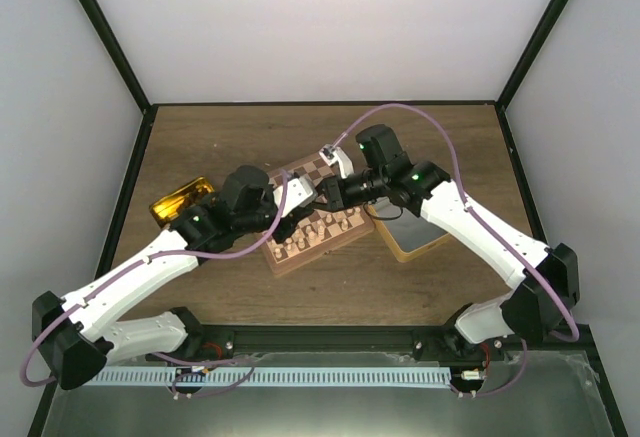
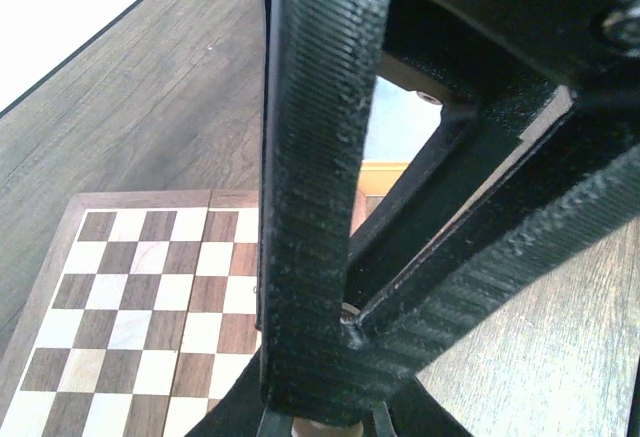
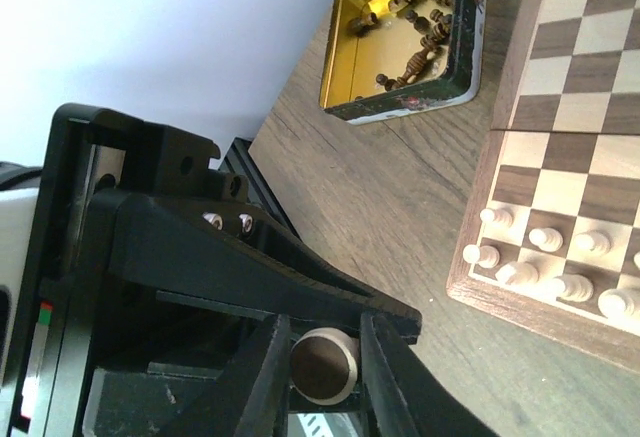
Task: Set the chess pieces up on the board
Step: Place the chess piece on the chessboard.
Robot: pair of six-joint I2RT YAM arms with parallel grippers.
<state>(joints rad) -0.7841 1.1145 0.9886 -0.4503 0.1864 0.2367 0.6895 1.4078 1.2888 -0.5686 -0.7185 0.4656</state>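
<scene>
Gold tin point(image 3: 348, 69) (dark pieces point(image 3: 421, 33) inside) — beside board point(image 3: 562, 75)

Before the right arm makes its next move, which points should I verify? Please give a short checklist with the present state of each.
1. Right gripper holds a piece between its fingers: ok.
2. Which kind of piece it is: cannot tell; only its round base shows.
3. Pale pieces on the board stand upright in two edge rows: ok.
4. Empty squares available for placing: ok.
5. Left gripper away from the right one: not ok; both hang close together over the board.
6. Dark pieces set up: not ok; those visible lie in the gold tin.
</scene>
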